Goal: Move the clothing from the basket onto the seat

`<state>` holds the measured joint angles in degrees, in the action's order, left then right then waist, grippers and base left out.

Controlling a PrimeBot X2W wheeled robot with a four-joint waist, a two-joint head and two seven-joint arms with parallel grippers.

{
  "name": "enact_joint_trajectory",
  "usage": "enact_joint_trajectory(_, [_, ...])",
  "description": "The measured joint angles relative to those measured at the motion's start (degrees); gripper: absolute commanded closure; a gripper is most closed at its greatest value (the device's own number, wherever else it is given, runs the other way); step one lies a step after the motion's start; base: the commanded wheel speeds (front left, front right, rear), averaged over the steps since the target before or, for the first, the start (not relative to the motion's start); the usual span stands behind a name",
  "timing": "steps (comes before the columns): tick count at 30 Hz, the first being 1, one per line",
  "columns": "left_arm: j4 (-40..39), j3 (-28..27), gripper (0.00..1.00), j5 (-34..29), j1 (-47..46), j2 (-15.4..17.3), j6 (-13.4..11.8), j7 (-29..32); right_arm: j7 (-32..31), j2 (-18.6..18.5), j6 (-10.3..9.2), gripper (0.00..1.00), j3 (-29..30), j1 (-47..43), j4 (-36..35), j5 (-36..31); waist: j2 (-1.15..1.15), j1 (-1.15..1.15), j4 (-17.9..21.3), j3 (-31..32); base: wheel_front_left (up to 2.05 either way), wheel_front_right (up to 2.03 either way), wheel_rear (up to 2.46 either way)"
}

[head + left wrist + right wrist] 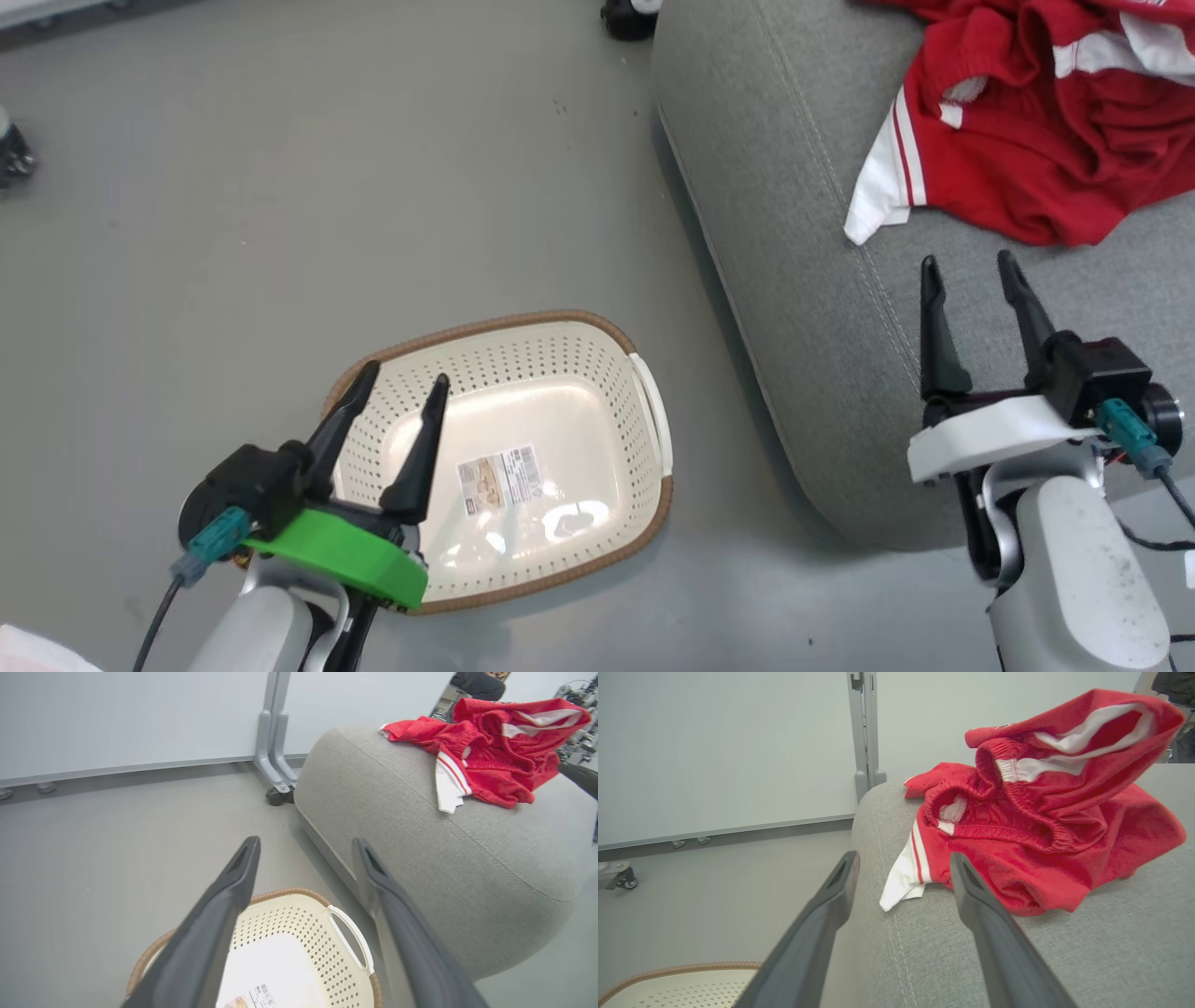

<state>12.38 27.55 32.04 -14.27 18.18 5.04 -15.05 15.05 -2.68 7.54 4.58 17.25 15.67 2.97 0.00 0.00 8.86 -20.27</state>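
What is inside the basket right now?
A paper label lies on the bare base of the basket; no fabric shows. The left gripper, open above it, hides part of its left side in the head view. The clothing lies on the seat.

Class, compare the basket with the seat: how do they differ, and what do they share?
The basket is cream perforated plastic; the seat is grey fabric. The seat bears the clothing; the basket holds none. The basket is far smaller than the seat. Both rest on the floor.
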Motion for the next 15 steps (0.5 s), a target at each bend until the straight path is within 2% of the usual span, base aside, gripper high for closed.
enact_joint_trajectory(5, [3.03,-12.78,0.0,-2.7,5.92,-5.78,0.34,0.0,0.0,-0.05,0.0,0.0,-5.26,-3.77,-1.0,2.35,0.0,0.0,-2.82,5.24,0.0,0.0,0.0])
enact_joint_trajectory(8, [3.44,-18.45,0.0,-5.44,9.62,-9.11,0.96,0.0,0.0,-0.09,0.0,0.0,-7.65,-7.48,-1.26,3.61,0.0,0.0,-4.32,8.43,0.0,0.0,0.0])
enact_joint_trajectory(12, [1.56,-23.74,0.0,-10.02,14.3,-11.59,1.7,0.0,0.01,-0.05,0.0,0.0,-9.72,-11.32,-3.16,4.43,0.0,0.0,-6.0,12.86,0.0,0.0,0.0])
enact_joint_trajectory(15, [-1.94,-24.5,0.0,-14.5,16.62,-12.18,2.11,-0.01,0.0,-0.11,0.0,0.0,-10.07,-13.55,-5.89,4.97,0.0,0.0,-7.12,15.71,0.0,0.0,0.0])
